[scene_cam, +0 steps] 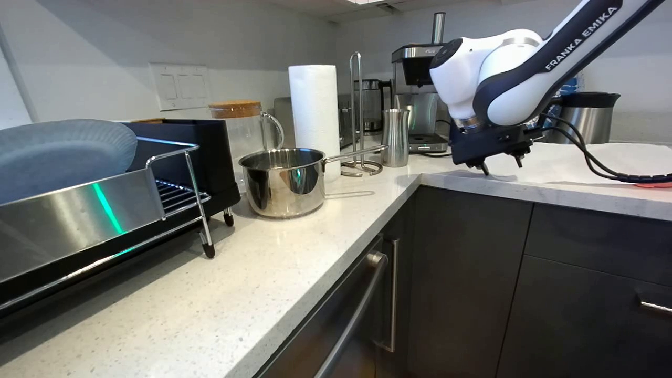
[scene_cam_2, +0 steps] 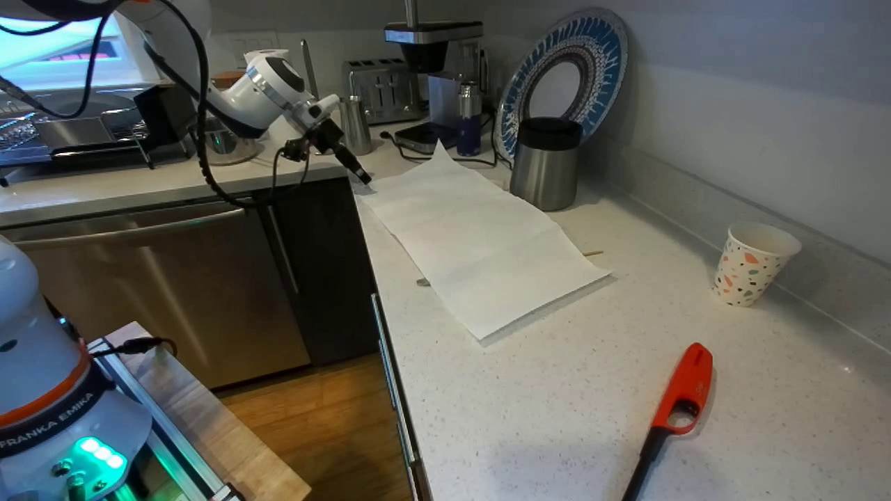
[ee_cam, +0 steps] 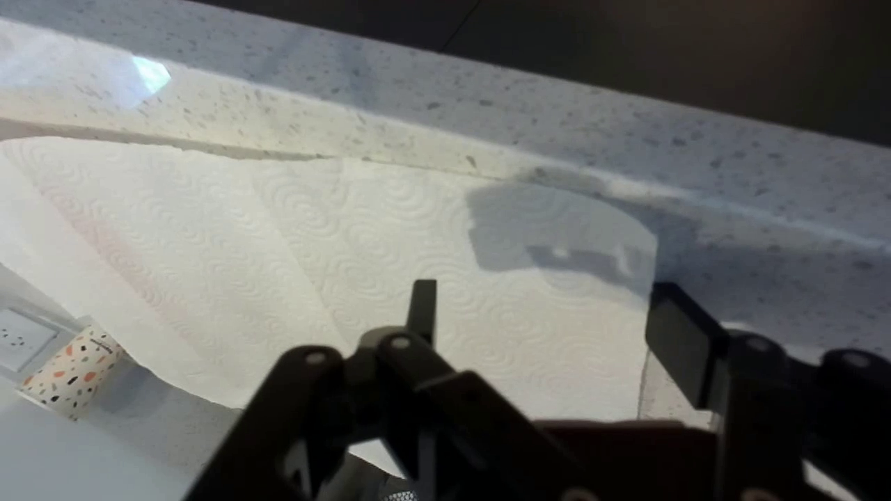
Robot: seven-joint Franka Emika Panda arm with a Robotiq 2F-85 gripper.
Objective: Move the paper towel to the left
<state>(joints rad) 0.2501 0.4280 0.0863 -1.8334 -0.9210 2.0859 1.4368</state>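
The paper towel is a large, thin, creased white sheet (scene_cam_2: 480, 243) lying on the countertop in an exterior view, with its far corner raised in a point. It also shows as a white layer on the counter in an exterior view (scene_cam: 556, 167). In the wrist view the sheet (ee_cam: 278, 243) has an embossed swirl pattern and one end between my fingers. My gripper (ee_cam: 544, 287) is open and empty, one finger over the sheet and one at its end edge. In both exterior views the gripper (scene_cam: 502, 164) (scene_cam_2: 365, 179) points down at the sheet's end near the counter corner.
A steel tumbler (scene_cam_2: 546, 170) stands beside the sheet. A paper cup (scene_cam_2: 755, 268) and a red lighter (scene_cam_2: 686, 393) are on the same counter. A steel pot (scene_cam: 286, 184), a paper towel roll (scene_cam: 315, 107) and a dish rack (scene_cam: 178, 152) stand on the adjoining counter.
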